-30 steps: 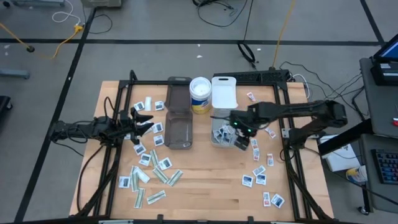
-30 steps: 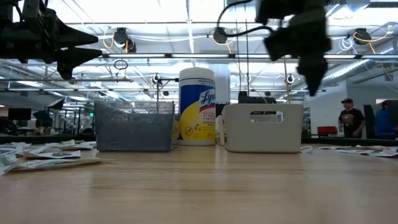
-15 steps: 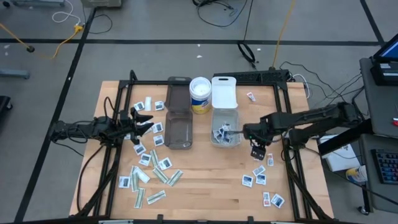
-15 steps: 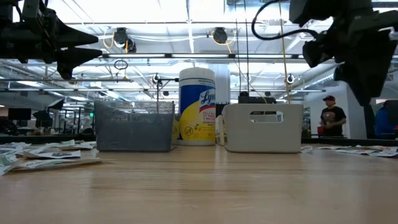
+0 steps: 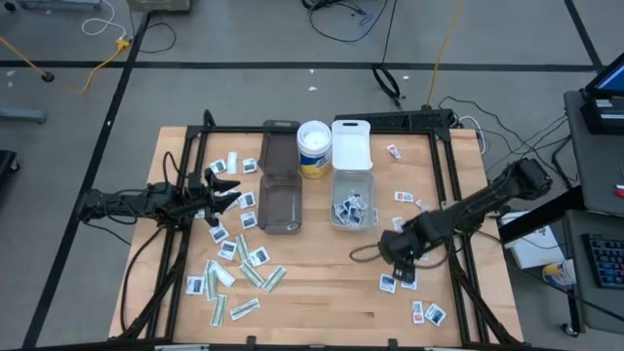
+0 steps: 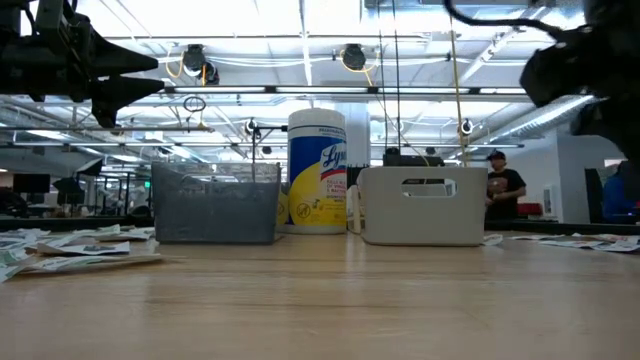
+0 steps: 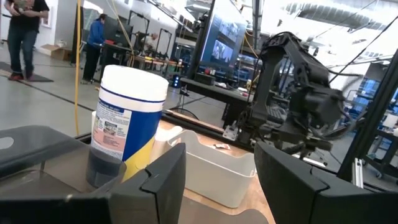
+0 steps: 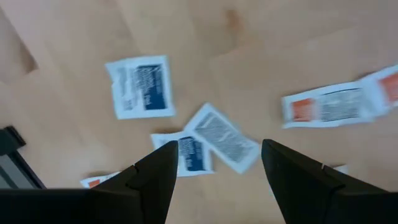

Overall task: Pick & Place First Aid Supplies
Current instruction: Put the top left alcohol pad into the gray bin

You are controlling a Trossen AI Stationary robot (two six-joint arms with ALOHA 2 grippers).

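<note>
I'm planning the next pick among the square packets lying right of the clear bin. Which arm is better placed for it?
The right. Its open gripper hangs directly over the small white square packets with blue print on the wooden table. The left gripper, also open, waits beyond the smoky plastic bin.

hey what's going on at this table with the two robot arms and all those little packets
The robot is sorting first aid packets into bins. The right gripper hangs open and empty over a few loose packets on the table's right side, apparently lining up its next pick. The clear bin already holds several packets. The left gripper waits open above the packets scattered on the left side. The smoky bin beside it looks empty. A wipes canister stands behind the bins.
</note>
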